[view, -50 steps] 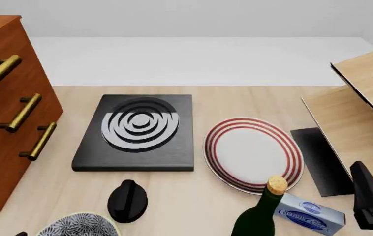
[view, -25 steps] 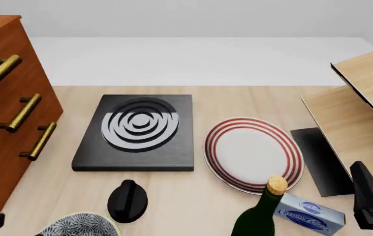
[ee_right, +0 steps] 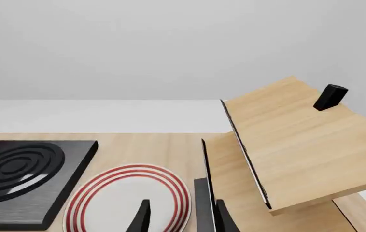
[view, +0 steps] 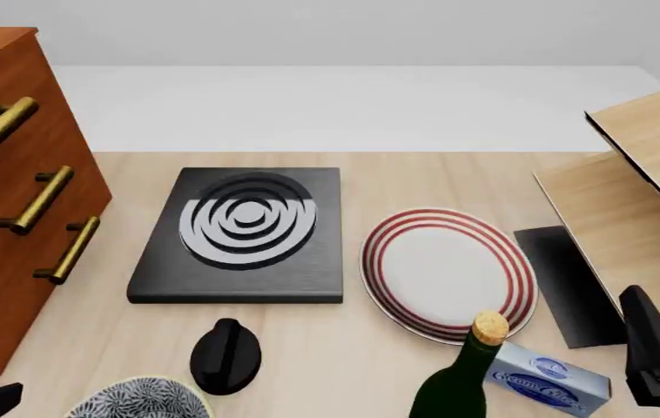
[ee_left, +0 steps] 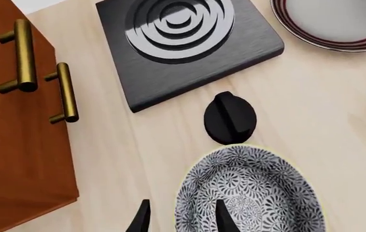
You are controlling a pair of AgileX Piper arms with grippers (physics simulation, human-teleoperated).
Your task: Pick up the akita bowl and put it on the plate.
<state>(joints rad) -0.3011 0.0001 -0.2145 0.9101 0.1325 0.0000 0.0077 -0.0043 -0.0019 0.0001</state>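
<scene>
Only the small blue-and-white box (view: 546, 377) beside the wine bottle (view: 458, 383) bears lettering — a blue oval logo — too blurred to read.

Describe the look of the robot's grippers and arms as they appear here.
Both are matte black. The left gripper and right gripper each show two slim, tapering, pointed fingers. In the front view the right arm is an angular black housing. No cables or markings are visible.

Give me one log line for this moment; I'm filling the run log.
phase: approach | left gripper: open, over bowl rim | right gripper: open, idle | plate: bare
</scene>
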